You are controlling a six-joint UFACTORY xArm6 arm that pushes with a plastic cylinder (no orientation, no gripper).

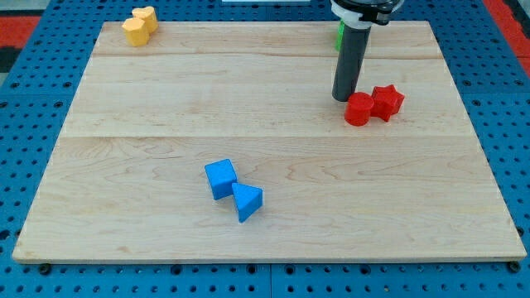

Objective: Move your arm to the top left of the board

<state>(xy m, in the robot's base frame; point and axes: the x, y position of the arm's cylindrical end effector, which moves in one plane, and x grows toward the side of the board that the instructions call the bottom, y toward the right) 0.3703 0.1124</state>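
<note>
Resting on the wooden board, my tip is sitting at the view's upper right; it is a bare rod with no jaws, holding nothing. It is standing just left of a red cylinder, which is touching a red star block. A green block is peeking out behind the rod. Two yellow blocks are occupying the top left corner, my goal. A blue cube and blue triangle are lying touching at lower centre. I judge the move barely begun: next I am needing a long leftward slide, stopping short of the yellow pair.
</note>
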